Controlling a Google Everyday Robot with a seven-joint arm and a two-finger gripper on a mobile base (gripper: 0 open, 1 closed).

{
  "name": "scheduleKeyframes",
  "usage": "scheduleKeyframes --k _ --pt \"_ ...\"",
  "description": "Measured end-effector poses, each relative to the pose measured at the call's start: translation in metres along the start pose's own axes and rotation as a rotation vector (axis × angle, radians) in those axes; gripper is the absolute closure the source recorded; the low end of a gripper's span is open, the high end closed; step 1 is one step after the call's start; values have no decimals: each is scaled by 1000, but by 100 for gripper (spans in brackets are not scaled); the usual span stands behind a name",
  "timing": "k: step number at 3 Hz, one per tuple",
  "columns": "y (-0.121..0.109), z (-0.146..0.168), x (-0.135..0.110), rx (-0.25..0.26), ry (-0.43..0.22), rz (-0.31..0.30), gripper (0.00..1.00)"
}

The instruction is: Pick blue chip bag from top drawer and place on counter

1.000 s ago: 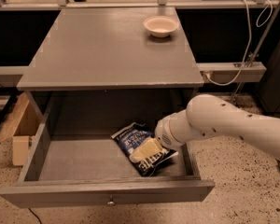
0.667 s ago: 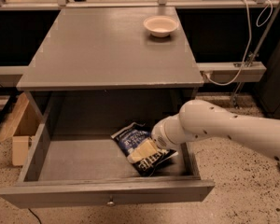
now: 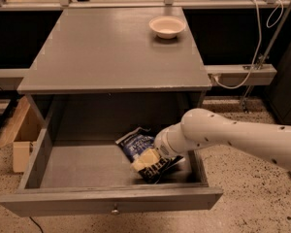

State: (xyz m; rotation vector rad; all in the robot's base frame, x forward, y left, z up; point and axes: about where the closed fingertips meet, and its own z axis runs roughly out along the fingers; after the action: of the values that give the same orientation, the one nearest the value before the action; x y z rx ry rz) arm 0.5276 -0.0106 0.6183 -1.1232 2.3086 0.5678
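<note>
broad grey tabletop (image 3: pixel 111 52) up top, matte, worn pale along the edges. below it, pulled well out toward the camera, a deep grey drawer (image 3: pixel 106 200), open above. reaching in over the drawer's right wall from the right side, a thick white arm (image 3: pixel 233 135), wrist bent down toward the drawer floor. on that floor, right of centre and nearer the front than the back, a blue bag (image 3: pixel 135 142): dark crinkled foil, white lettering, a white edge, lying more or less flat with its long axis slanting from back-left to front-right. pressed onto the front-right half of the bag, the pale pincer (image 3: pixel 148 160), directly on top, so no sideways gap left to close; free blue end of the bag sticking out to the back-left of it. cannot tell the pincer's opening, nor any true grip on the bag; looks to be at the grasping step, by judgement only. likely calls for a straight lift clear of the front panel and right wall, then a carry up and back to the tabletop, with slippery foil the probable risk. far at the tabletop's back right, well apart from all this, a small cream bowl (image 3: pixel 167 26). at the drawer's front centre, a small round knob (image 3: pixel 115 210).
</note>
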Motion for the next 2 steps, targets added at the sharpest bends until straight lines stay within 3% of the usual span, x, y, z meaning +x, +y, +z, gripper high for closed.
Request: scheduleKeyframes --k 2 --pt "7 13 5 -36 -4 5 42"
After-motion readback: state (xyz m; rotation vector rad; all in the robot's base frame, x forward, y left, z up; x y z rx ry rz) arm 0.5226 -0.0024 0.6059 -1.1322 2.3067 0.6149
